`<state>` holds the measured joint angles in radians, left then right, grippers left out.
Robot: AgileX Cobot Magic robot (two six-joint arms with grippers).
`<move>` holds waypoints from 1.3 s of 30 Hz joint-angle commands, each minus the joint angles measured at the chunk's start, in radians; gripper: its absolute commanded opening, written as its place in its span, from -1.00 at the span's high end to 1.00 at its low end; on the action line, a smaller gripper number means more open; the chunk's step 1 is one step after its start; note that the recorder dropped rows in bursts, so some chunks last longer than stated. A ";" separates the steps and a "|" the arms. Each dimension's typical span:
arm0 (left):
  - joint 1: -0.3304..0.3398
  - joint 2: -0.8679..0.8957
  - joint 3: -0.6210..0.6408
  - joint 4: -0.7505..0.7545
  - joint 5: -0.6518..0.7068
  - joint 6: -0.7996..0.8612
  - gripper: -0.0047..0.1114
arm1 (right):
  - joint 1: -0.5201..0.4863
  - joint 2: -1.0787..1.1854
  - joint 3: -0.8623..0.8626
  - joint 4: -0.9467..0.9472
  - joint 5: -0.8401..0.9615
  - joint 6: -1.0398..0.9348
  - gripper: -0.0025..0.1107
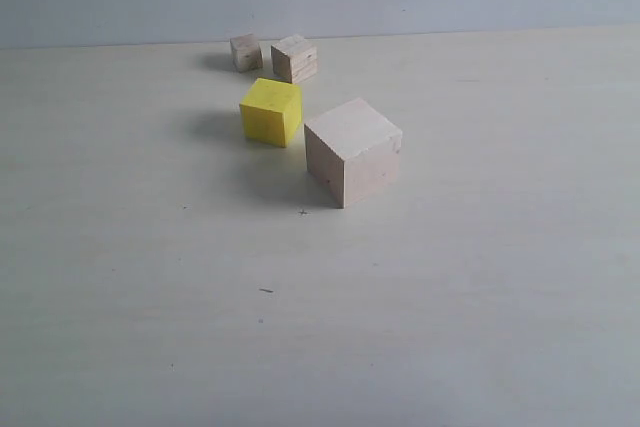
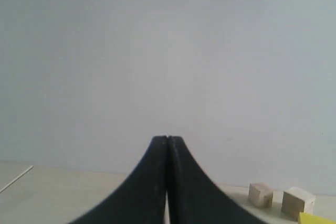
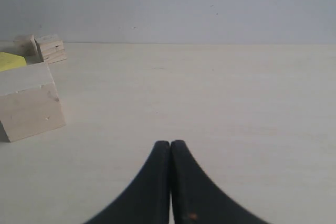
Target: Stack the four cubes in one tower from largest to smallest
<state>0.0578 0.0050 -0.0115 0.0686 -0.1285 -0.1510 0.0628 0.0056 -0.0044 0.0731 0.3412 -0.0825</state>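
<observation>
We log left gripper (image 2: 167, 140) and right gripper (image 3: 170, 143) jaws pressed closed, empty, large pale cube (image 1: 352, 150), yellow cube (image 1: 271, 111), smaller cube (image 1: 294, 57), smallest cube (image 1: 246, 51) ahead, clear of both

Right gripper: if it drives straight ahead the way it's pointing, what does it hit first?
Looks free: the shut right gripper points over bare table toward the wall. The big cube sits off to the side of that line, though depth is hard to judge.
</observation>
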 commanded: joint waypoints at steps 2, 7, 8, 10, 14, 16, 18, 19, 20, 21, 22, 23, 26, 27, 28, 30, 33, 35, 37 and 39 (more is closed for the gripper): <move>-0.001 -0.005 -0.065 0.011 -0.021 -0.074 0.92 | -0.004 -0.006 0.004 -0.002 -0.004 0.003 0.96; -0.001 0.032 -0.157 0.191 -0.016 -0.235 0.92 | -0.004 -0.006 0.004 -0.002 -0.004 0.003 0.96; -0.001 0.045 -0.170 0.245 -0.016 -0.279 0.92 | -0.004 -0.006 0.004 -0.002 -0.004 0.003 0.96; -0.001 0.082 -0.216 0.384 -0.018 -0.393 0.92 | -0.004 -0.006 0.004 -0.002 -0.004 0.003 0.96; -0.001 0.176 -0.280 0.692 -0.079 -0.688 0.92 | -0.004 -0.006 0.004 -0.002 -0.004 0.003 0.96; -0.001 0.241 -0.310 0.949 -0.176 -0.890 0.92 | -0.004 -0.006 0.004 -0.002 -0.004 0.003 0.96; -0.001 0.311 -0.353 1.174 -0.293 -1.073 0.92 | -0.004 -0.006 0.004 -0.002 -0.004 0.003 0.96; -0.001 0.356 -0.379 1.291 -0.346 -1.169 0.92 | -0.004 -0.006 0.004 -0.002 -0.004 0.003 0.96; -0.001 0.402 -0.402 1.397 -0.383 -1.256 0.92 | -0.004 -0.006 0.004 -0.002 -0.004 0.003 0.96; -0.001 0.451 -0.431 1.481 -0.422 -1.325 0.92 | -0.004 -0.006 0.004 -0.002 -0.004 0.003 0.96; -0.001 0.498 -0.459 1.538 -0.455 -1.376 0.92 | -0.004 -0.006 0.004 -0.002 -0.004 0.003 0.96; -0.001 0.544 -0.483 1.565 -0.481 -1.407 0.92 | -0.004 -0.006 0.004 -0.002 -0.004 0.003 0.96; -0.001 0.660 -0.541 1.575 -0.575 -1.428 0.92 | -0.004 -0.006 0.004 -0.002 -0.004 0.003 0.96; -0.001 0.724 -0.579 1.575 -0.642 -1.428 0.92 | -0.004 -0.006 0.004 -0.002 -0.004 0.003 0.96; -0.001 0.756 -0.596 1.570 -0.691 -1.425 0.92 | -0.004 -0.006 0.004 -0.002 -0.004 0.003 0.96; -0.001 0.834 -0.635 1.559 -0.774 -1.370 0.92 | -0.004 -0.006 0.004 -0.002 -0.004 0.003 0.96; -0.001 0.892 -0.645 1.468 -0.856 -1.343 0.92 | -0.004 -0.006 0.004 -0.002 -0.004 0.003 0.96; -0.001 0.899 -0.645 1.432 -0.858 -1.350 0.92 | -0.004 -0.006 0.004 -0.002 -0.004 0.003 0.96; -0.001 0.897 -0.645 1.416 -0.877 -1.349 0.92 | -0.004 -0.006 0.004 -0.002 -0.004 0.003 0.96; -0.001 0.897 -0.645 1.391 -0.912 -1.346 0.92 | -0.004 -0.006 0.004 -0.002 -0.004 0.003 0.96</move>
<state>0.0578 0.8991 -0.6488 1.5005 -1.0077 -1.4993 0.0628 0.0056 -0.0044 0.0731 0.3412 -0.0825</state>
